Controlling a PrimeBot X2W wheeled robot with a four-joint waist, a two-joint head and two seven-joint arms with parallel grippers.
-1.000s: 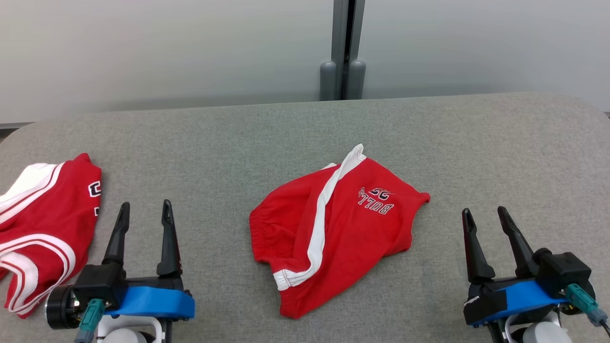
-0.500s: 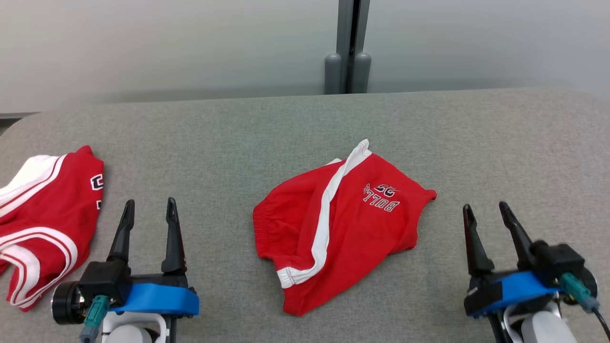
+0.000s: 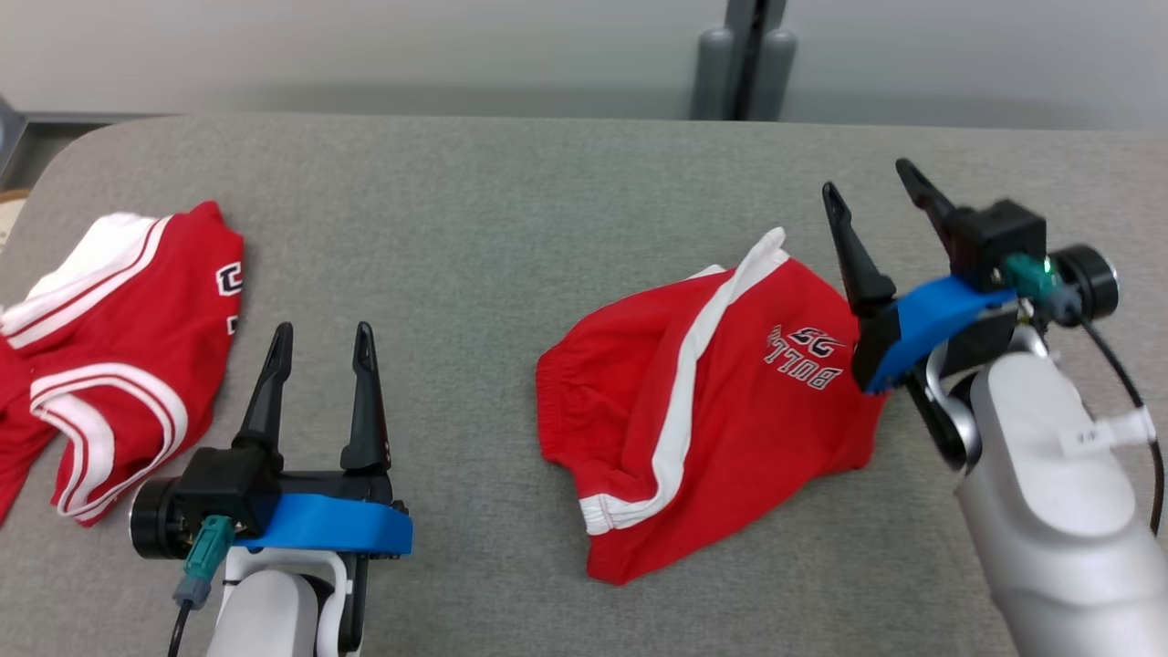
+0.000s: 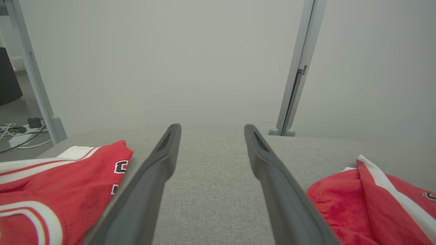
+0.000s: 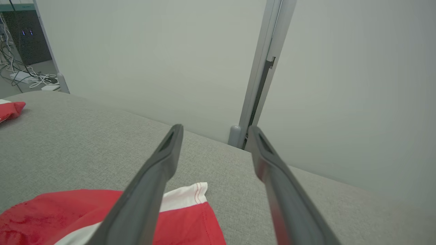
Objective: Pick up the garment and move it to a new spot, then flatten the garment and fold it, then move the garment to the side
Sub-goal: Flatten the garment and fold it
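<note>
A: Two red pieces lie on the grey tabletop (image 3: 511, 182). Which one is ours?

B: From the left, first comes a red jersey (image 3: 128, 347) with white bands, crumpled near the edge. Just right of it the left gripper (image 3: 323, 330) hovers, spread wide and holding nothing. I'd guess the job is the red shorts (image 3: 693, 401), right of centre. The right gripper (image 3: 866, 176) hangs above their right edge, also spread wide and empty, and as far as I can tell it isn't touching them.

A: How will the shorts handle?

B: Light and limp, I'd say. It's soft knit cloth with no stiffness, so they'll droop and bunch from whatever point is pinched. They're neither slippery nor fragile.

A: Where should it take hold?

B: The gathered waistband (image 3: 557, 411) on their left side looks thickest. The white-trimmed corner (image 3: 771, 246) sticking up at the far edge would also do. A pinch on one layer would probably let the rest hang open, while two corners would carry them flatter.

A: Any bin or basket?

B: Both pieces lie loose, straight on the tabletop, not inside anything.
</note>
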